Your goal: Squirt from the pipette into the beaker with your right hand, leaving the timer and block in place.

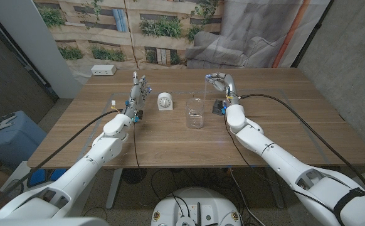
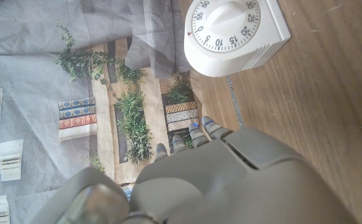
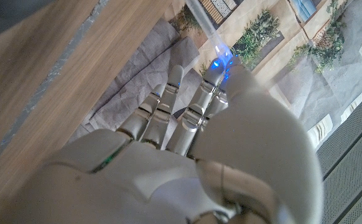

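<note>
Right wrist view: the fingers (image 3: 171, 118) of the right hand (image 3: 187, 155) are kept close together, and the pipette (image 3: 207, 25) seems to be pinched at their tips. It is seen as a thin clear tube running straight on past the fingertips; which end is the tip cannot be told. It is judged light, soft and slippery, best squeezed gently at the bulb. Nearby, the beaker (image 1: 194, 114), block (image 1: 218, 107) and timer (image 1: 164, 101) are seen on the table (image 1: 283, 135). Nothing is held by the straight-fingered left hand (image 1: 138, 94).

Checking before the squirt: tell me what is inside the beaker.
The clear beaker looks empty, the table showing through; a thin liquid film would be too small to tell.
</note>
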